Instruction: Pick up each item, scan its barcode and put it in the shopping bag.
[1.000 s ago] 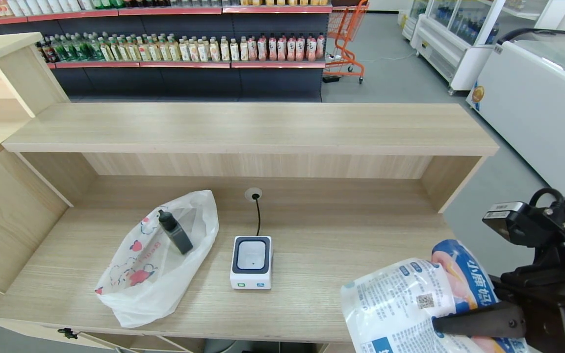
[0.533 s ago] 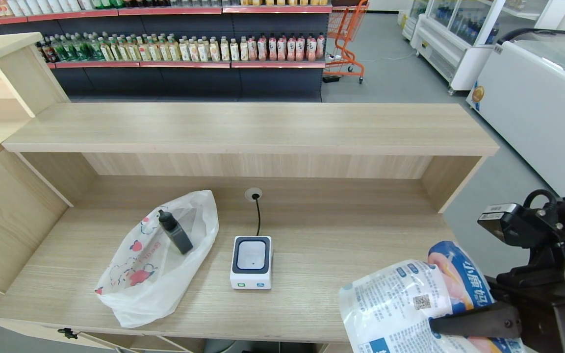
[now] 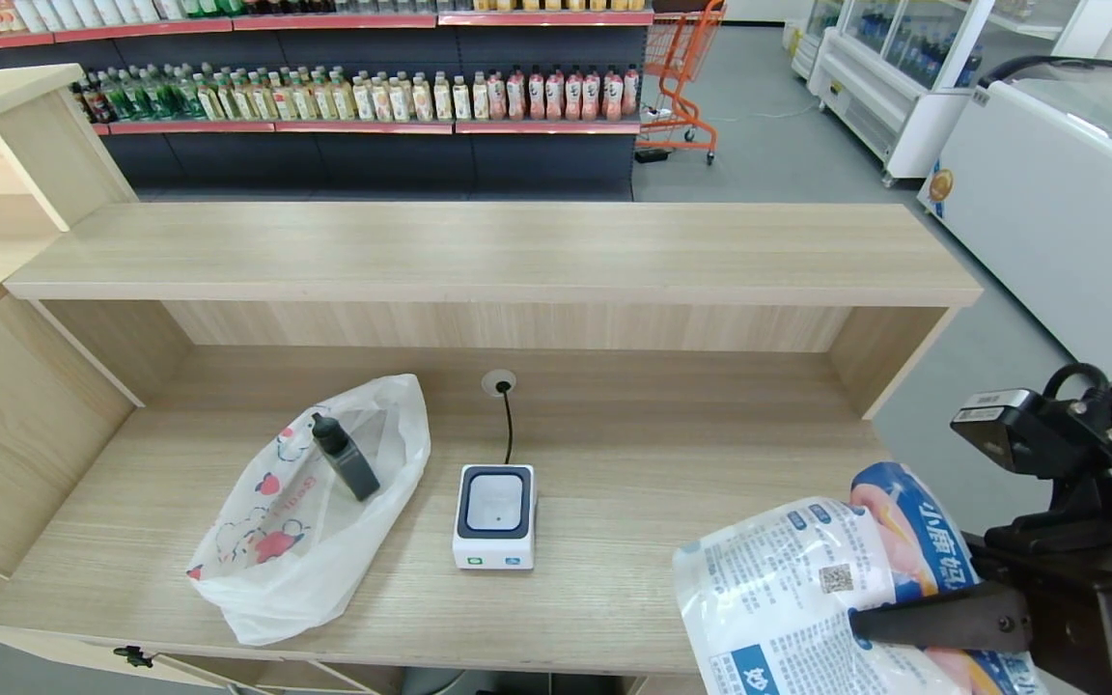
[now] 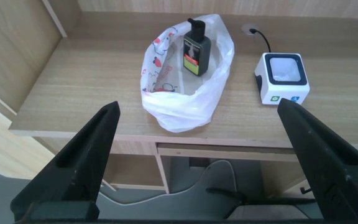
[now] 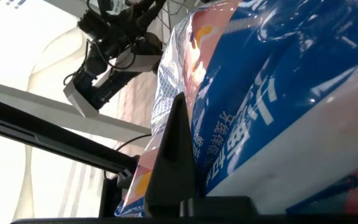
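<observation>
**The shop around my counter**

Before me is a pale wooden counter [image 3: 662, 483] with a raised ledge [image 3: 488, 251]. Beyond it, dark shelves [image 3: 363, 145] carry rows of bottles. An orange trolley [image 3: 681, 68] stands on the grey floor [image 3: 788, 164], with white freezers [image 3: 1058, 183] along my right.

Head camera: high, facing forward and down across the desk [image 3: 614, 463]. Left wrist camera: sits behind the spread left tool [image 4: 199, 104], off the desk's near edge, facing the shopping bag [image 4: 185, 68] and scanner [image 4: 281, 78] well ahead of it. The head view shares both. Right wrist camera: tight against the packet [image 5: 278, 93] clamped in the right tool [image 3: 860, 637], which the head view also shows.
</observation>
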You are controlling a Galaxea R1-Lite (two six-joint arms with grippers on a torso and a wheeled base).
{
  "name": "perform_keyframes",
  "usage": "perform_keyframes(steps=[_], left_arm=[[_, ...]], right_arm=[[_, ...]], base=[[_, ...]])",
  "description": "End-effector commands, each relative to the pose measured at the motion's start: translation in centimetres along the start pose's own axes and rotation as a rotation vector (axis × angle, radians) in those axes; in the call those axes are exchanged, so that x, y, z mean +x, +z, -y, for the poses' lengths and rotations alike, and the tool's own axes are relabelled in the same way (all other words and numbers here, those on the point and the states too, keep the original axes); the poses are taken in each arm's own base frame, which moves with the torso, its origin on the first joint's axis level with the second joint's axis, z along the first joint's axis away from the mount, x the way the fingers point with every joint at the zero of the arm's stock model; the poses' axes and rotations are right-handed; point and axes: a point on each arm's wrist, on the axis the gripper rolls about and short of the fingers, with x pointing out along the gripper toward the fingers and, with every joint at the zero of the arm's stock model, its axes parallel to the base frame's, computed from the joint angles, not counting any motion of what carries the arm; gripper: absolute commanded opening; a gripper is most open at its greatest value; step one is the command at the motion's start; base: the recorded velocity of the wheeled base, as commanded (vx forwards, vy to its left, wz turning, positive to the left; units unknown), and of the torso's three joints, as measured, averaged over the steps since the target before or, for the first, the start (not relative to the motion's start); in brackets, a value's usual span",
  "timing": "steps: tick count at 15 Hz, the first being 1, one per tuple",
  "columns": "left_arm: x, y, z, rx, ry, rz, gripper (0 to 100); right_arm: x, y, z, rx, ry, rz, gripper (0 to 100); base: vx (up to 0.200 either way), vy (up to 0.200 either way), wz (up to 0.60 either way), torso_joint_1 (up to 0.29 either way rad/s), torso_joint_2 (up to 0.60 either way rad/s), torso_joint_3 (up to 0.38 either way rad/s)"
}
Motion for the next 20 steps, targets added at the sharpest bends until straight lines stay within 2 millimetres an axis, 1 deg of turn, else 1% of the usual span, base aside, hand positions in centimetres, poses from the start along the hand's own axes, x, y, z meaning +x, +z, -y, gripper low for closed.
perform_keyframes(steps=[1, 5, 6, 7, 8, 9, 10, 11, 12, 13, 14, 15, 16, 17, 20], left_arm=[[0.0, 0.0, 0.0, 0.0, 0.0, -0.001, 100], [0.0, 0.0, 0.0, 0.0, -0.001, 0.001, 100], [0.0, 0.0, 0.0, 0.0, -0.001, -0.001, 100], [0.0, 0.0, 0.0, 0.0, 0.0, -0.001, 100], [0.0, 0.0, 0.0, 0.0, 0.0, -0.001, 100], [0.0, 0.0, 0.0, 0.0, -0.001, -0.001, 100], [0.0, 0.0, 0.0, 0.0, 0.0, 0.001, 100], [0.0, 0.0, 0.0, 0.0, 0.0, -0.001, 100], [0.0, 0.0, 0.0, 0.0, 0.0, 0.001, 100], [0.0, 0.0, 0.0, 0.0, 0.0, 0.001, 100], [0.0, 0.0, 0.0, 0.0, 0.0, -0.001, 100], [0.0, 0.0, 0.0, 0.0, 0.0, -0.001, 100], [0.0, 0.0, 0.0, 0.0, 0.0, -0.001, 100], [0.0, 0.0, 0.0, 0.0, 0.002, -0.001, 100], [0.0, 0.0, 0.0, 0.0, 0.0, -0.001, 100]], right_arm=[[-0.3, 0.2, 0.0, -0.01, -0.013, 0.012, 0], [-0.2, 0.2, 0.0, -0.017, -0.008, 0.009, 0], [-0.3, 0.3, -0.1, -0.044, -0.016, 0.014, 0], [-0.8, 0.5, -0.4, -0.131, -0.085, 0.034, 0], [-1.7, 0.6, 0.0, -0.262, -0.247, 0.052, 0], [-2.2, 0.5, 0.3, -0.332, -0.336, 0.048, 0], [-3.9, 0.3, 1.3, -0.562, -0.594, -0.014, 0], [-5.6, 0.2, 1.7, -0.728, -0.722, -0.074, 0], [-6.7, -0.2, 1.9, -0.849, -0.779, -0.122, 0], [-7.3, -0.8, 1.6, -0.936, -0.802, -0.155, 0], [-7.4, -1.2, 1.4, -0.991, -0.771, -0.158, 0], [-7.3, -1.3, 1.4, -1.028, -0.734, -0.151, 0], [-7.2, -0.9, 1.2, -1.166, -0.654, -0.144, 0], [-7.1, -0.9, 0.8, -1.225, -0.652, -0.155, 0], [-5.3, -0.6, -1.1, -1.344, -0.583, -0.159, 0]], base=[[0.0, 0.0, 0.0, 0.0, 0.0, 0.0], [0.0, 0.0, 0.0, 0.0, 0.0, 0.0], [0.0, 0.0, 0.0, 0.0, 0.0, 0.0], [0.0, 0.0, 0.0, 0.0, 0.0, 0.0], [0.0, 0.0, 0.0, 0.0, 0.0, 0.0], [0.0, 0.0, 0.0, 0.0, 0.0, 0.0], [0.0, 0.0, 0.0, 0.0, 0.0, 0.0], [0.0, 0.0, 0.0, 0.0, 0.0, 0.0], [0.0, 0.0, 0.0, 0.0, 0.0, 0.0], [0.0, 0.0, 0.0, 0.0, 0.0, 0.0], [0.0, 0.0, 0.0, 0.0, 0.0, 0.0], [0.0, 0.0, 0.0, 0.0, 0.0, 0.0], [0.0, 0.0, 0.0, 0.0, 0.0, 0.0], [0.0, 0.0, 0.0, 0.0, 0.0, 0.0], [0.0, 0.0, 0.0, 0.0, 0.0, 0.0]])
